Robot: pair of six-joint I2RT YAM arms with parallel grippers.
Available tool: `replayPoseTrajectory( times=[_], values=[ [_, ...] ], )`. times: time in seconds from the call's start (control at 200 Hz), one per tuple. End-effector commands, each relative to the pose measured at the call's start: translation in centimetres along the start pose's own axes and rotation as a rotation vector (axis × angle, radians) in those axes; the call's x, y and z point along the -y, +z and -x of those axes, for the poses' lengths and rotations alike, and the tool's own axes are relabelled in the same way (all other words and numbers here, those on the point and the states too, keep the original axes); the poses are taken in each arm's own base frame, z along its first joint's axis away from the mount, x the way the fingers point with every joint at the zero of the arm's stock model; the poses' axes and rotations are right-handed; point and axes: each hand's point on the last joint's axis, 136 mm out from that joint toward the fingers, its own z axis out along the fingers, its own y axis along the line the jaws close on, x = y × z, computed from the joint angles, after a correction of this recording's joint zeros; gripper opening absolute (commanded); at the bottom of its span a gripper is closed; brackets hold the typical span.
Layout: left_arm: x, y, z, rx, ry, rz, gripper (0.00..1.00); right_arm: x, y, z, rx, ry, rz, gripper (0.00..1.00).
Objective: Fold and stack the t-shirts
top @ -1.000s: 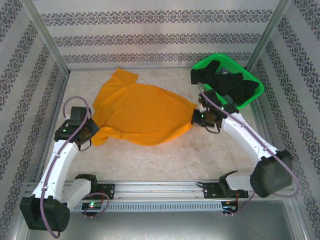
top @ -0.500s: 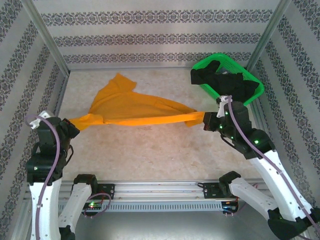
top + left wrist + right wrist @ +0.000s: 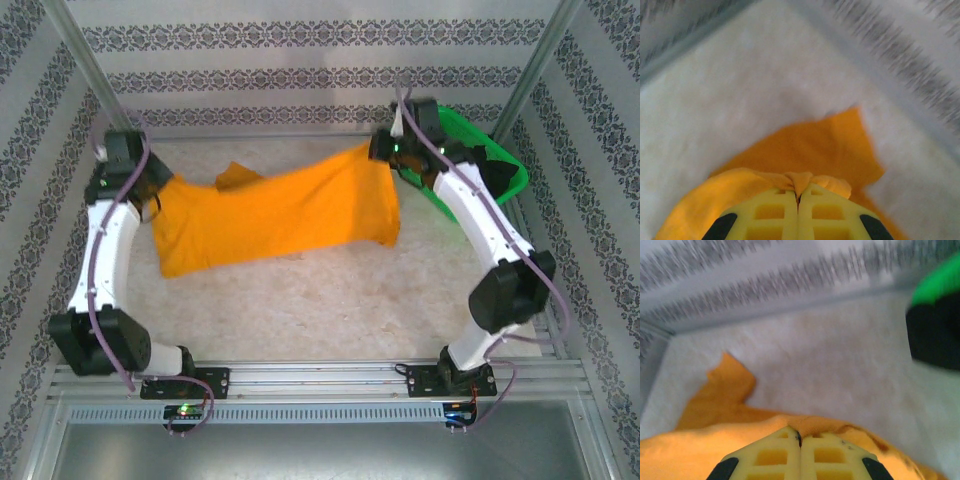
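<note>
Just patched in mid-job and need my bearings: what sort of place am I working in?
Most likely an enclosed robot test cell, not a home: aluminium frame posts, wallpaper-patterned wall panels on three sides, and two arms bolted to a rail at the near edge of the table.

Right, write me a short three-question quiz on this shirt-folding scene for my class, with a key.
1. True or false: the left fingers and right fingers stand open, clear of the orange t-shirt.
2. Where are the black t-shirts? A) in the green basket B) under the orange t-shirt C) in the left fingers
3. Fill in: the orange t-shirt is spread between ___ arms.
Key: 1 false, both pairs are shut on the orange t-shirt; 2 A; 3 both.
</note>
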Motion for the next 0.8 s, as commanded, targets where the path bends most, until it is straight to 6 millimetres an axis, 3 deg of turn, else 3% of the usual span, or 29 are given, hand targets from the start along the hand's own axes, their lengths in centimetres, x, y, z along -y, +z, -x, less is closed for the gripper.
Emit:
replayPoseTrajectory(
  times=[0.0,0.095,0.175,0.25,0.31,0.355,0.415,0.55,0.669,0.794],
  values=[
    [5.6,-9.1,10.5,0.340,0.068,-0.177,0.00,-4.0,-6.0,8.7,0.217,-0.078,0.095,0.00],
    [6.9,-13.9,13.6,0.460,0.097,-0.220,0.00,-5.1,-9.1,11.8,0.292,-0.118,0.108,0.00],
    [7.3,-17.8,14.6,0.545,0.117,-0.247,0.00,-5.6,-11.8,12.8,0.340,-0.145,0.119,0.00],
    [7.2,-20.2,14.0,0.581,0.156,-0.248,0.00,-5.8,-13.6,12.4,0.359,-0.162,0.132,0.00],
    [6.8,-20.6,12.4,0.563,0.192,-0.231,0.00,-5.7,-14.6,11.0,0.351,-0.169,0.139,0.00],
    [5.9,-20.3,10.5,0.527,0.199,-0.213,0.00,-5.3,-14.6,9.0,0.321,-0.166,0.132,0.00],
    [4.1,-17.9,6.6,0.412,0.182,-0.197,0.00,-4.0,-13.8,5.5,0.259,-0.147,0.111,0.00],
    [-1.0,-11.3,-4.4,0.104,0.126,-0.146,0.00,0.0,-10.6,-4.5,0.071,-0.036,0.063,0.00],
    [-5.0,-6.8,-12.4,-0.088,0.048,-0.091,0.00,4.7,-6.2,-14.6,-0.144,0.081,-0.027,0.00],
    [-8.8,-2.9,-21.5,-0.334,-0.141,-0.021,0.00,10.9,-3.0,-23.1,-0.324,0.234,-0.181,0.00]
  ],
)
